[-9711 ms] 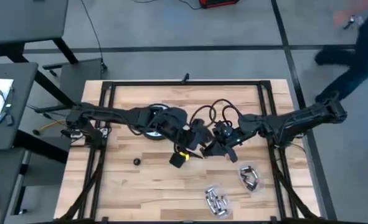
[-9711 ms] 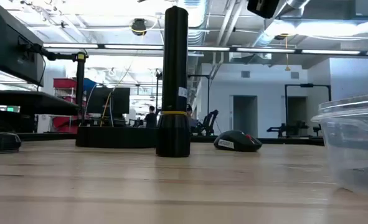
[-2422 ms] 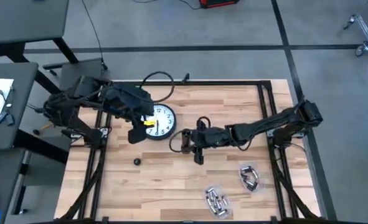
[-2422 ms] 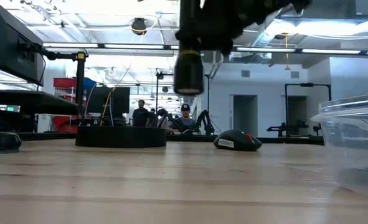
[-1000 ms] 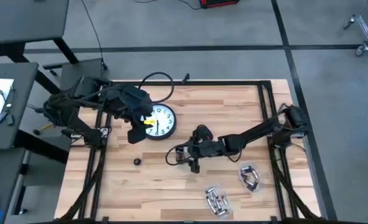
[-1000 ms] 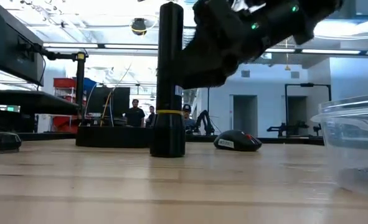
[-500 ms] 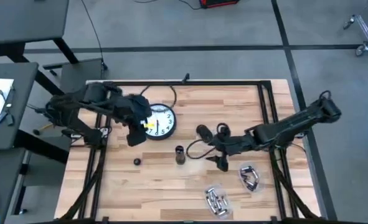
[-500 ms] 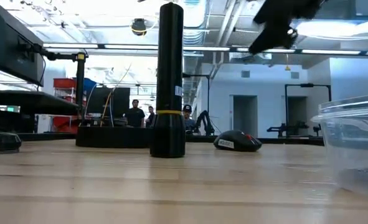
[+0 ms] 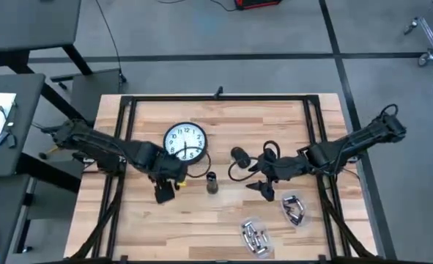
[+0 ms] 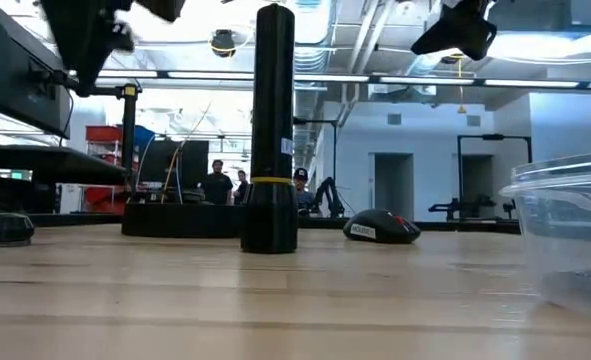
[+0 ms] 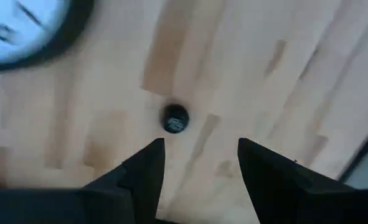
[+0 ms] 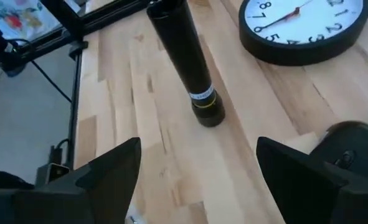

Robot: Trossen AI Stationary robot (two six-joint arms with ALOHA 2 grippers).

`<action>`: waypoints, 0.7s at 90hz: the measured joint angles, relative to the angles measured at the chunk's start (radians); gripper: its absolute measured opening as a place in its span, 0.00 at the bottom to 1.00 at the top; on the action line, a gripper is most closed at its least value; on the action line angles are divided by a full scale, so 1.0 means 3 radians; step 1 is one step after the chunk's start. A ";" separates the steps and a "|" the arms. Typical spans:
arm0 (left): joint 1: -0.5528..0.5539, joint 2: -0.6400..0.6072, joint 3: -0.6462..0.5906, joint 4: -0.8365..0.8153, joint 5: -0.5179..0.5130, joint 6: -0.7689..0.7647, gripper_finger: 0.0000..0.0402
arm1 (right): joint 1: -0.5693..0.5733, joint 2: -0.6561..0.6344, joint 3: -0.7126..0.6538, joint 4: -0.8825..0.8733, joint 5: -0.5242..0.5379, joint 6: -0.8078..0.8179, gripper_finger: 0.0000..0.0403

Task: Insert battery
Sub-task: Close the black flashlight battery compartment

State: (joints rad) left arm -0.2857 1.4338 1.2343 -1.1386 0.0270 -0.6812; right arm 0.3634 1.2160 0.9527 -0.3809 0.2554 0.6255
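Flashlight (image 9: 212,183) stands upright at table (image 9: 223,227) centre, tail cap (image 11: 175,118) off; batteries (image 9: 254,237) at 5 o'clock untouched. Left gripper (image 11: 199,163) over cap, right gripper (image 12: 196,163) at 3 o'clock, both w/ jaws apart. Insertion not yet begun.

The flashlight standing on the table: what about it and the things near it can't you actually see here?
- Flashlight: the depth of its inside is not shown; the low view sees only its side, and the high view shows it too small.
- Batteries: the container is cut off by the low view's edge; in the high view its contents are too small to make out in detail.
- Small dark cap: blurred in the left wrist view, so its details are unreadable.
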 joint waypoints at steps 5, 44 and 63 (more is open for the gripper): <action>0.0023 -0.0069 -0.0150 0.0118 0.0009 -0.0082 0.47 | 0.0000 0.0000 0.0000 -0.0016 0.0000 0.0030 0.76; -0.0092 -0.0357 -0.1074 0.0942 -0.0177 -0.0125 0.56 | 0.0005 0.0000 0.0000 -0.0016 0.0000 0.0100 0.76; -0.0167 -0.0349 -0.1437 0.1204 -0.0253 0.0284 0.54 | 0.0003 0.0000 0.0000 -0.0026 0.0003 0.0105 0.76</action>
State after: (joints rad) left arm -0.3359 1.3293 0.8031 -0.7773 -0.0490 -0.5960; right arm 0.3641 1.2160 0.9527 -0.3885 0.2562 0.6570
